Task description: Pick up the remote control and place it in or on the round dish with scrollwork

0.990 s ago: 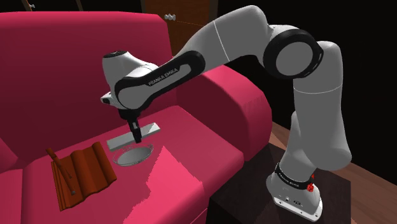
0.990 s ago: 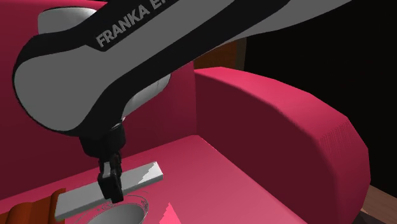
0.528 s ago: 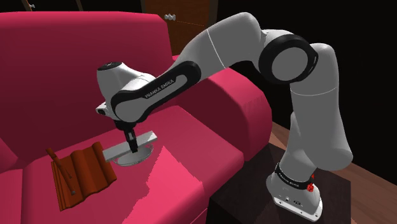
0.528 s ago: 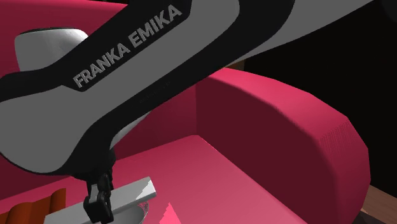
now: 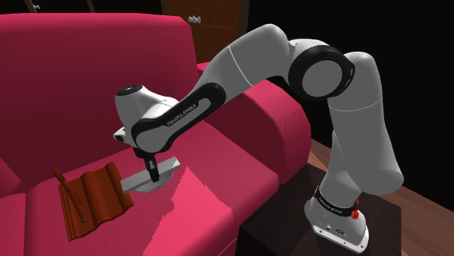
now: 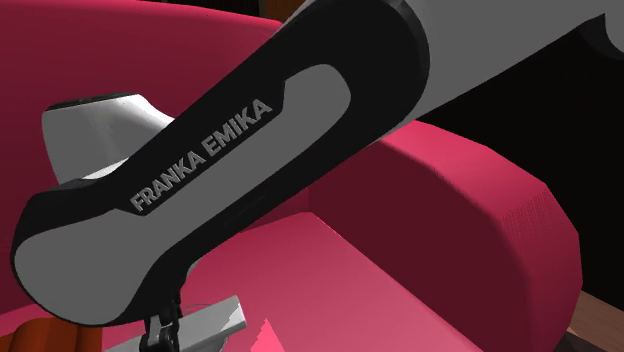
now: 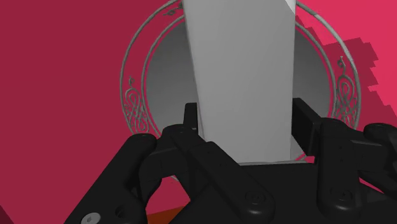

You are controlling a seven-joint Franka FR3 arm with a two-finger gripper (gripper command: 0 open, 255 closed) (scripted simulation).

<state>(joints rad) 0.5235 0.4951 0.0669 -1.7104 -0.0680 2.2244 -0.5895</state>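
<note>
While the gripper (image 7: 247, 118) pinched the grey remote (image 7: 242, 70) between its two black fingers (image 7: 189, 122), the remote lay over the round dish (image 7: 132, 89), crossing the bowl and passing beyond the scrollwork rim. Contact between remote and dish: could not tell. The dish sat on the red sofa (image 7: 57, 76), a brown ridged object (image 5: 94, 196) just beside the dish.
</note>
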